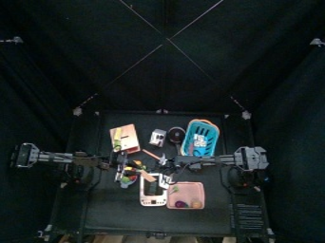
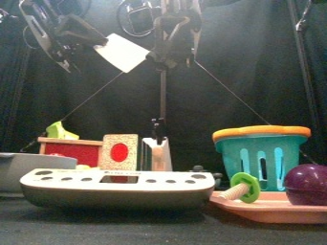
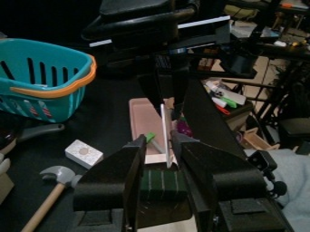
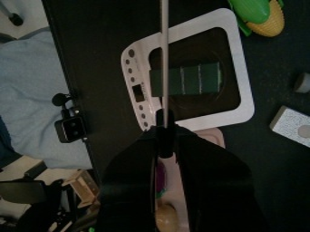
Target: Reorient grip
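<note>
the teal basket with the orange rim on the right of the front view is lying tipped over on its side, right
Not quite. The teal basket with the orange rim is on the right, but it is not tipped over: it stands upright with its opening facing up. The front view shows this.

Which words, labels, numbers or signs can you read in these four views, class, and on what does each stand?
None can be read.
Small box with a red oval: any print is too blurred to read.
White card held up in the air: blank on the side shown.
Teal basket: no lettering visible.
</note>
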Robot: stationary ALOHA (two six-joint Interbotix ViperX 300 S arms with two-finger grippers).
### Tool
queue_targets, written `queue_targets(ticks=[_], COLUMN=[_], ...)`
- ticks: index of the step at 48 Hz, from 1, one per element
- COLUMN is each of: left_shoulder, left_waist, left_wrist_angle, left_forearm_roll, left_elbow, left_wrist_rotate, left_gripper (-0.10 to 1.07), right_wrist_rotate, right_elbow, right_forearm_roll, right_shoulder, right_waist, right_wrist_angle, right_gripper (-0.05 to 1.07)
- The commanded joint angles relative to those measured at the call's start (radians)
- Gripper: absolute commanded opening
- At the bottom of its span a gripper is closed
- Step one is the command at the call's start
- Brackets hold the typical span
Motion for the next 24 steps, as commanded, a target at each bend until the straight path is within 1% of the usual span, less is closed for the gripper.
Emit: queue_targets(ticks=[1, 6, 10, 13, 18, 20, 24], left_shoulder=[0.000, 0.002, 0.000, 0.000, 0.000, -0.003, -0.003], left_waist=[-0.002, -0.002, -0.003, -0.002, -0.003, -0.003, -0.003], left_wrist_angle=[-0.012, -0.023, -0.026, -0.026, -0.026, -0.026, -0.026], left_forearm_roll=[0.000, 0.002, 0.002, 0.002, 0.002, 0.003, 0.000], left_elbow=[-0.023, -0.021, -0.021, -0.017, 0.003, 0.014, 0.037], left_wrist_rotate=[0.002, 0.003, 0.003, 0.003, 0.003, 0.003, 0.002], left_gripper=[0.67, 0.56, 0.46, 0.37, 0.27, 0.25, 0.25], right_wrist_rotate=[-0.003, -0.003, -0.003, -0.002, 0.003, 0.006, 0.014], right_elbow=[-0.026, -0.025, -0.023, -0.020, -0.006, 0.003, 0.023], right_forearm_roll=[0.003, 0.003, 0.002, 0.000, -0.008, -0.014, -0.026], right_shoulder=[-0.020, -0.018, -0.020, -0.020, -0.028, -0.035, -0.055], right_waist=[0.000, 0.000, 0.000, -0.002, 0.000, -0.002, 0.000], right_wrist_angle=[-0.003, -0.003, -0.003, -0.003, -0.005, -0.009, -0.023], right_gripper=[0.48, 0.48, 0.48, 0.48, 0.48, 0.48, 0.48])
